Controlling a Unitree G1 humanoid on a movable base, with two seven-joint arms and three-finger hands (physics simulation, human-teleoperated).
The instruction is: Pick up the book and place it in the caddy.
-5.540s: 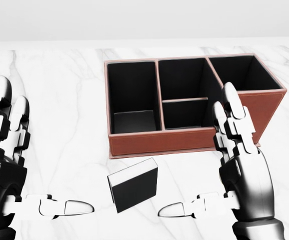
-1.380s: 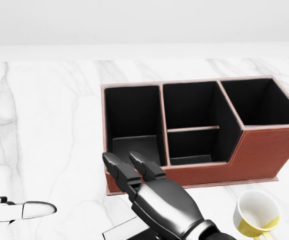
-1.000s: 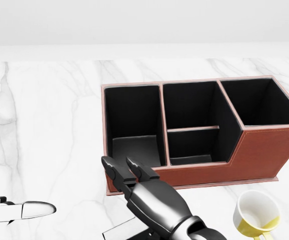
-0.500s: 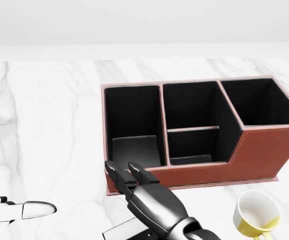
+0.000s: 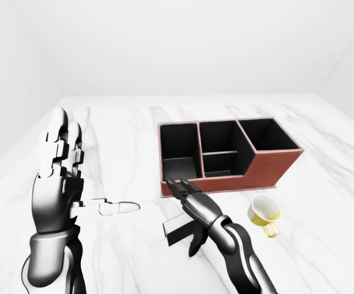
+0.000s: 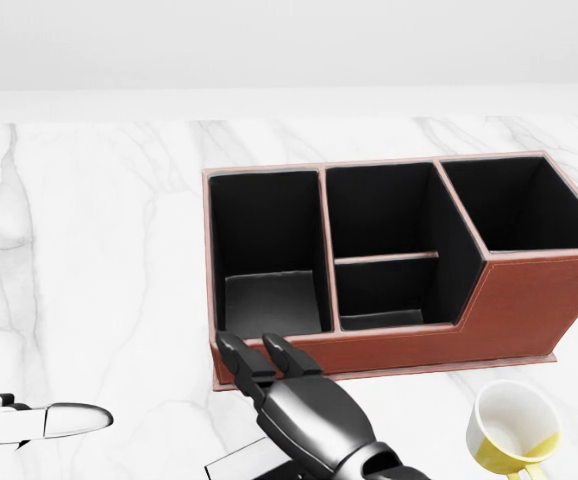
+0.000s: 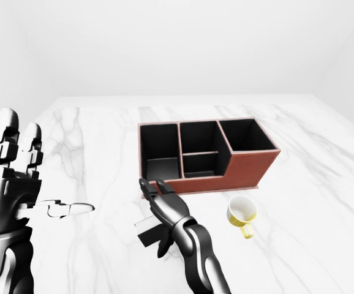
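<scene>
book (image 5: 178,226): dark flat slab, pale page edge, right under the right hand (image 5: 195,208) fingers
right hand: fingers spread over it, not closed
left hand (image 5: 57,184): wide open, empty
caddy (image 5: 269,166): boxy reddish leather, black compartments, just past the fingertips
table (image 5: 324,196): glossy white marble, plain white room

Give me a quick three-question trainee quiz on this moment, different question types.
1. True or false: the book already sits inside the caddy.
2. Which hand is over the book? A) left hand B) right hand
3. Fill in: the object on the marble right of the right hand is a yellow and white ____.

Key: 1 false, it lies on the marble below the caddy; 2 B; 3 mug.
</scene>
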